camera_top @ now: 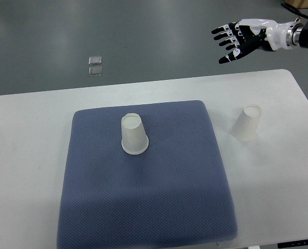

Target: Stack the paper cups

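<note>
The right robot hand (236,40) hung with fingers spread and empty above the far right corner of the surface (34,119), well apart from both cups. One paper cup (134,135) stood upside down on the blue mat (148,202), the other (246,123) upside down on the bare surface to its right. Done well, the hand should descend on the nearer right-side cup, grip its wall lightly without crushing it, then lower it squarely over the mat's cup.

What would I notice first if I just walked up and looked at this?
Probably the big blue mat in the middle of the white table, with an upside-down paper cup standing on it. A second upside-down cup sits on the bare table to the mat's right. Up in the top right corner, a black and white robot hand hovers beyond the table's far edge, fingers spread, holding nothing.
</note>
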`<action>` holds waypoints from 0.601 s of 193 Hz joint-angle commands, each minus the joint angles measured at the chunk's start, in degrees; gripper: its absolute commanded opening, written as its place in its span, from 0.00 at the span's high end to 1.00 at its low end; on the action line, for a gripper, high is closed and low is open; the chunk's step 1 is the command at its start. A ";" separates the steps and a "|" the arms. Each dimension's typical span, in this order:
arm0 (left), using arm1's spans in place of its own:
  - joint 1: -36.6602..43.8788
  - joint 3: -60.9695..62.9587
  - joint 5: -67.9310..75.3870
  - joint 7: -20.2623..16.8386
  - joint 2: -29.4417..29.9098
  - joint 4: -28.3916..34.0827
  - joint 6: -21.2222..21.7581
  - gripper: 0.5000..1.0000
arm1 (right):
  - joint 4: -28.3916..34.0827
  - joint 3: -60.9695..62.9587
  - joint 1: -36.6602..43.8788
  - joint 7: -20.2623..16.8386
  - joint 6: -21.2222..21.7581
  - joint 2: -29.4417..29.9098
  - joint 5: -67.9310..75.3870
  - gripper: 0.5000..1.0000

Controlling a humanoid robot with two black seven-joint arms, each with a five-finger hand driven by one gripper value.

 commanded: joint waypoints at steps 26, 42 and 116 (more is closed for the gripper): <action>0.00 -0.01 0.04 0.00 0.00 -1.11 0.07 0.00 | 4.78 -18.18 18.91 -1.02 8.47 0.21 -17.76 0.15; 0.00 0.08 0.04 0.00 0.00 -1.20 -0.02 0.00 | 7.07 -19.76 23.93 -1.28 8.47 -0.41 -20.14 0.15; 0.00 0.08 0.04 0.09 0.00 -1.99 0.07 0.00 | 17.27 -20.47 34.30 -1.37 8.47 -6.91 -19.88 0.15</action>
